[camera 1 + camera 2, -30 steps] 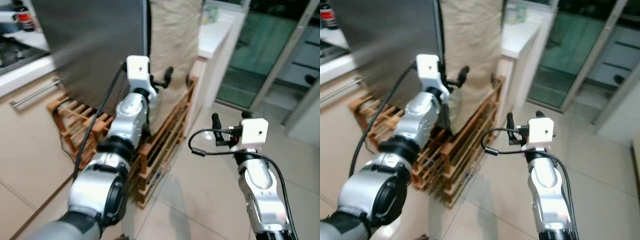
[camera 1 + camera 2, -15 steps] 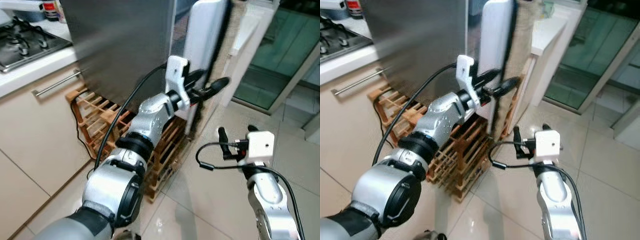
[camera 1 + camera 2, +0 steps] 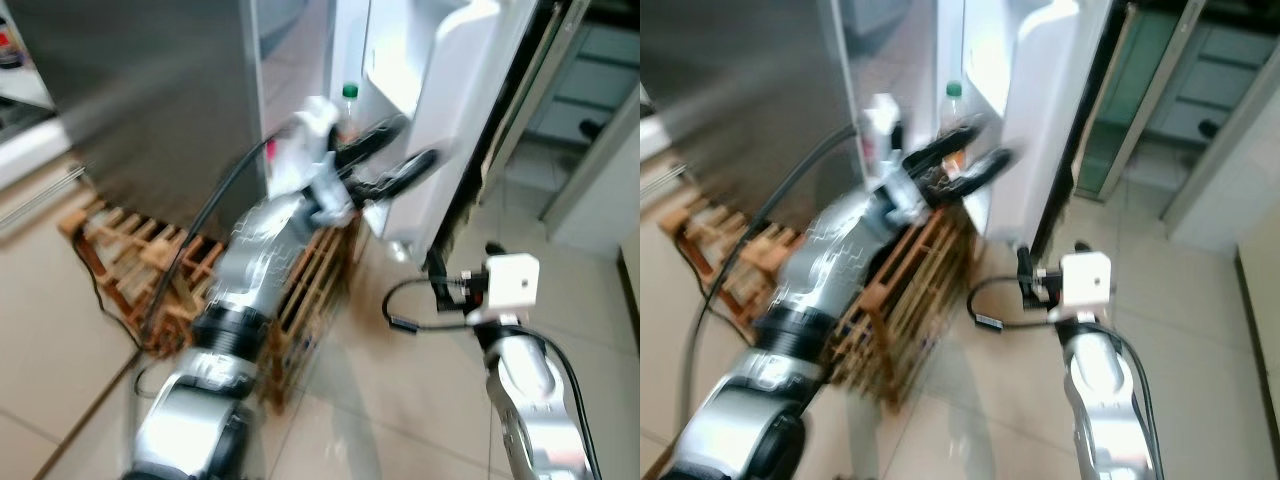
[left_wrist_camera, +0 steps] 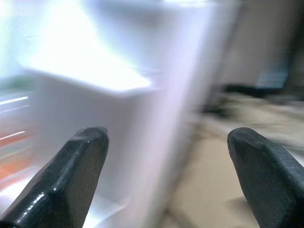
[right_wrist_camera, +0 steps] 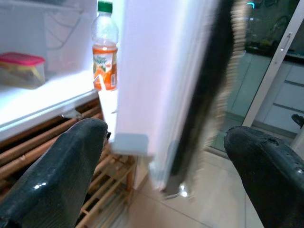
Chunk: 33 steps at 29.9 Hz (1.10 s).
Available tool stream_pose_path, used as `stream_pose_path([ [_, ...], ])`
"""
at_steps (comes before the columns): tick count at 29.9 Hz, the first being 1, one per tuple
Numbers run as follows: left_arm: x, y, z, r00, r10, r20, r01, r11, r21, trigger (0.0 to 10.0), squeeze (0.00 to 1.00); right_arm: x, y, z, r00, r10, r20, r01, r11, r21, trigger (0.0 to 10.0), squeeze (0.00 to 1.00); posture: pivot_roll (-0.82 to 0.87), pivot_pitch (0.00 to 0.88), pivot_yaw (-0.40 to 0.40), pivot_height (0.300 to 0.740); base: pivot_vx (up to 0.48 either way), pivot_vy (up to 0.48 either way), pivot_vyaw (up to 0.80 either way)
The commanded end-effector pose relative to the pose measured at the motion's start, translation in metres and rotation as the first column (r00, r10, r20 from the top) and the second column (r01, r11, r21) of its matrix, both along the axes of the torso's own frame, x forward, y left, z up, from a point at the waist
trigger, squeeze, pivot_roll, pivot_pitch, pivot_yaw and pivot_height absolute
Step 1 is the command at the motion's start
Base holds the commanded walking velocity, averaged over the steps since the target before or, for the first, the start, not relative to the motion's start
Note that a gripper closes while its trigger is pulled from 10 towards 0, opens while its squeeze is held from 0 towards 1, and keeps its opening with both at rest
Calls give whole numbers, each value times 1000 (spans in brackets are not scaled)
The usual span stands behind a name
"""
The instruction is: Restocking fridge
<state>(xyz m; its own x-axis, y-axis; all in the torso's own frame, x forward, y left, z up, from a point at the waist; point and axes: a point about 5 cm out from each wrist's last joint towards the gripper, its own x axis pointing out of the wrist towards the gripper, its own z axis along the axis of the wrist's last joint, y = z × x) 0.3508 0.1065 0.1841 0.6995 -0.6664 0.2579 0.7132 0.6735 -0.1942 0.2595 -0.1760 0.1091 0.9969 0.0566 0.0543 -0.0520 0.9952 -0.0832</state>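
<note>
Fridge (image 3: 150,90) takes up the upper left of the head views, a big steel-grey box with its white door (image 3: 455,110) swung open toward the upper middle. Everything's pretty motion-blurred, so the details are mushy.

Left gripper (image 3: 395,160) is up in the centre of the frame, right at the inner face of the door; its two black fingers are spread apart with nothing between them. The left wrist view backs that up: two fingertips (image 4: 71,175) wide apart, white door shelf behind them.

Right gripper (image 3: 462,270) sits lower, centre-right, over the beige floor tiles (image 3: 400,400) just below the door's bottom edge. Its fingers are also parted and empty, as the right wrist view shows.

Inside the fridge there's a bottle (image 5: 105,47) with a green cap and an orange label standing upright on a white shelf, with a small container with a red lid (image 5: 21,70) on a separate shelf. A wooden rack (image 3: 160,280) stands on the floor below the fridge, lower left.
</note>
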Motion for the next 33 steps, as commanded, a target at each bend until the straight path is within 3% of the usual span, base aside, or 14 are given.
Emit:
stream_pose_path([
  [1, 1, 6, 22, 992, 74, 99, -75, 997, 10, 10000, 0, 3, 0, 0, 1000, -2, -3, 2, 1000, 10, 10000, 910, -66, 0, -15, 740, 0, 0, 0],
  [3, -6, 33, 18, 971, 207, 117, -212, 977, 32, 10000, 0, 11, 1, 0, 1000, -10, -10, 10, 999, 33, 10000, 910, -33, 0, -34, 740, 0, 0, 0],
  [6, -23, 66, 0, 914, 406, 20, -406, 914, 3, 10000, 0, 29, 4, 3, 1000, -14, -24, 17, 995, 101, 10000, 914, 0, 0, -51, 740, 0, 0, 704],
  [8, -33, 78, -19, 852, 522, -27, -520, 852, 56, 10000, 0, 36, 7, 4, 1000, -2, -27, 5, 994, 108, 10000, 918, 10, 0, -54, 740, 0, 0, 678],
  [9, -33, 78, -19, 852, 522, -27, -520, 852, 56, 10000, 0, 36, 7, 4, 1000, -2, -27, 5, 994, 108, 10000, 918, 10, 0, -54, 740, 0, 0, 675],
  [10, -38, 84, -30, 800, 597, -56, -591, 801, 93, 10000, 0, 40, 10, 5, 1000, 11, -26, -8, 994, 110, 10000, 914, 12, 0, -54, 740, 0, 0, 669],
  [11, -38, 84, -30, 800, 597, -56, -591, 801, 93, 10000, 0, 40, 10, 5, 1000, 11, -26, -8, 994, 110, 10000, 914, 12, 0, -54, 740, 0, 0, 669],
  [13, -44, 88, -45, 720, 687, -99, -673, 726, 137, 10000, 0, 48, 14, 6, 999, 16, -34, -11, 987, 159, 10000, 918, 13, 0, -52, 740, 0, 0, 663],
  [20, -48, 80, -46, 702, 707, -92, -690, 706, 161, 10000, 0, 57, 18, 5, 998, 13, -56, 2, 967, 254, 10000, 925, 16, 0, -48, 740, 0, 0, 662],
  [22, -45, 86, -43, 672, 738, -52, -720, 669, 187, 10000, 0, 60, 25, 8, 998, 45, -37, -35, 968, 248, 10000, 925, 10, 0, -45, 740, 0, 0, 656],
  [24, -44, 86, -43, 669, 742, -44, -722, 662, 200, 10000, 0, 61, 26, 10, 998, 49, -31, -39, 963, 266, 10000, 922, 7, 0, -44, 740, 0, 0, 656],
  [28, -40, 88, -44, 613, 789, -40, -763, 604, 228, 10000, 0, 63, 21, 15, 1000, 22, -14, -17, 957, 289, 10000, 925, -4, 0, -36, 740, 0, 0, 659],
  [30, -39, 90, -46, 560, 828, -34, -791, 546, 275, 10000, 0, 64, 19, 13, 1000, 16, -19, -10, 961, 278, 10000, 925, -7, 0, -34, 740, 0, 0, 659],
  [33, -36, 89, -46, 540, 838, -76, -797, 539, 273, 10000, 0, 63, 19, 12, 1000, 26, -12, -22, 970, 240, 10000, 925, -12, 0, -29, 740, 0, -92, 656],
])
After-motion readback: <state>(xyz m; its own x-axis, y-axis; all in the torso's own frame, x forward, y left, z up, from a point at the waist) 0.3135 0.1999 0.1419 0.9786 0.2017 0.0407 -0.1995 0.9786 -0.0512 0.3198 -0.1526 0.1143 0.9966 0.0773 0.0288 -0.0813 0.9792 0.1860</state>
